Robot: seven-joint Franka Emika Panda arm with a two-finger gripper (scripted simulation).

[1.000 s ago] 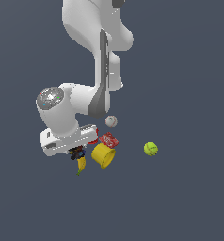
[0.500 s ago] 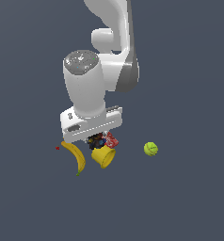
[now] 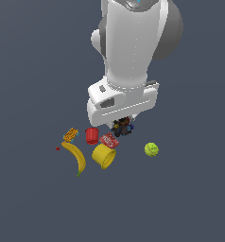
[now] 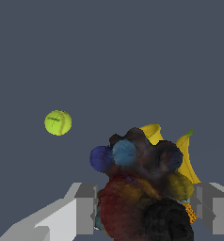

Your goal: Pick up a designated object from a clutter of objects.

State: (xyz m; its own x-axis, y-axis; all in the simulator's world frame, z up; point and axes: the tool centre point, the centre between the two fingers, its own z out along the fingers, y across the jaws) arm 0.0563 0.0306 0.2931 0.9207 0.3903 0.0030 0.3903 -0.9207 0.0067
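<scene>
The dark lump [image 3: 122,127], black with blue and red-brown bits, sits right under my hand in the exterior view. In the wrist view the lump [image 4: 142,188] fills the space between my two grey fingers [image 4: 85,207], which press on its two sides. My gripper [image 3: 123,124] is shut on it. The clutter lies just beside and below: red cup [image 3: 91,135], red-and-white box [image 3: 109,140], larger yellow cup [image 3: 104,156], banana [image 3: 76,157], orange block [image 3: 70,135]. How far the lump is off the floor I cannot tell. The white ball is hidden.
A green ball [image 3: 151,149] lies apart on the exterior view's right; it also shows in the wrist view [image 4: 58,122]. A tiny red speck [image 3: 57,148] lies by the banana. The floor is plain dark grey.
My hand has swung from above the banana toward the exterior view's right, and now sits over the dark lump. It looms larger in view. The white ball is now hidden behind it.
</scene>
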